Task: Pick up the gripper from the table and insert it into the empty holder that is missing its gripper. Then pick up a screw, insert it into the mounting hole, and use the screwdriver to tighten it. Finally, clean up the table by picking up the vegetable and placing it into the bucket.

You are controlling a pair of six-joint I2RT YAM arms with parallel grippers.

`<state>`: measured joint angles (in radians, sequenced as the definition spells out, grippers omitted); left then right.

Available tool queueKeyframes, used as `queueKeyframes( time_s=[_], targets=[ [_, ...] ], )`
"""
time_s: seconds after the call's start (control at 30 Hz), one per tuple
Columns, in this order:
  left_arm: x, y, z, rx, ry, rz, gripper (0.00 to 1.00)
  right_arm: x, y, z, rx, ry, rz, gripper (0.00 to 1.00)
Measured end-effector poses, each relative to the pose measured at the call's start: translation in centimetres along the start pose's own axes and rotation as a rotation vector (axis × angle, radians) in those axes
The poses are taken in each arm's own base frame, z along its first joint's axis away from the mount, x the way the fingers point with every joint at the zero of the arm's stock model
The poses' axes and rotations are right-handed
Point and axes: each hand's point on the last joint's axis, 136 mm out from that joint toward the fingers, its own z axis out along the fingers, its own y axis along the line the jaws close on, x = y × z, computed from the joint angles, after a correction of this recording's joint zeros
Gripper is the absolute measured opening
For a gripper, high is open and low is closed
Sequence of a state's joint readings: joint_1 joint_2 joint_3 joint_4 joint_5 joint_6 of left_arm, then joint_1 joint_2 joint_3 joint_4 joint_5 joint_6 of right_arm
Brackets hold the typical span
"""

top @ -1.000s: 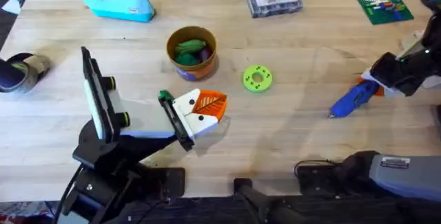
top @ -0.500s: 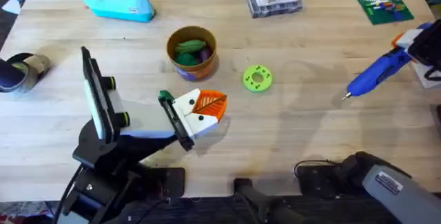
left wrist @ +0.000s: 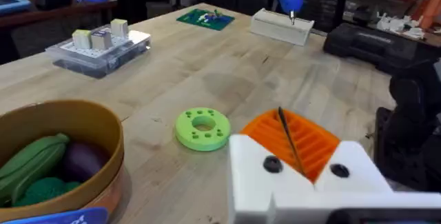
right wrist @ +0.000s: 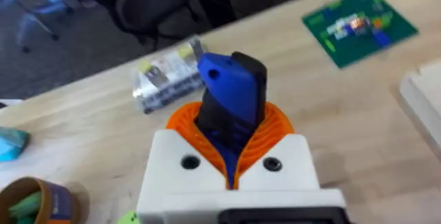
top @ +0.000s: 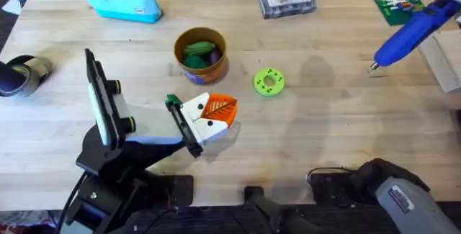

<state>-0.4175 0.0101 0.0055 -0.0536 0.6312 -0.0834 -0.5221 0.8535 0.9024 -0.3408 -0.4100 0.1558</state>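
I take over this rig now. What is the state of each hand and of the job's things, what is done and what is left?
Right hand: shut on the screwdriver, raised over the table's far right.
Left hand: low near the table's middle; shut.
The gripper sits against the holder, so it looks inserted.
The bucket already holds vegetables.
Left: check the screw, which I cannot see; probably put the screwdriver down.
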Motion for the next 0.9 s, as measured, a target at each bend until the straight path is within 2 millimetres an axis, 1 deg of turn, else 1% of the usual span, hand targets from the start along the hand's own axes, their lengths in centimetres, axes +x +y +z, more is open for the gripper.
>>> queueKeyframes(
  time_s=[0.13,0.2,0.47,0.53,0.63,0.77,0.9],
  targets=[
    [0.0,0.0,0.0,0.000,0.000,-0.001,0.018,-2.8,2.4,-2.0,-0.065,-0.131,-0.073,0.025],
    [0.0,0.0,0.0,0.000,0.000,0.000,0.018,-3.7,3.9,-3.2,-0.105,-0.179,-0.108,0.025],
    [0.0,0.0,0.0,0.000,0.000,0.000,0.018,-4.5,10.4,-6.5,-0.303,-0.287,-0.253,0.025],
    [0.0,0.0,0.0,0.000,0.000,0.000,0.018,-4.3,11.7,-7.2,-0.345,-0.306,-0.298,0.025],
    [0.0,0.0,0.0,0.000,0.000,0.000,0.018,-3.6,13.0,-7.8,-0.395,-0.311,-0.341,0.025],
    [0.0,0.0,0.0,0.000,0.000,0.000,0.018,-2.9,14.2,-7.8,-0.448,-0.313,-0.372,0.025],
    [0.0,0.0,0.0,0.000,0.000,0.000,0.018,-2.2,16.1,-8.0,-0.534,-0.325,-0.400,0.025]
  ],
)
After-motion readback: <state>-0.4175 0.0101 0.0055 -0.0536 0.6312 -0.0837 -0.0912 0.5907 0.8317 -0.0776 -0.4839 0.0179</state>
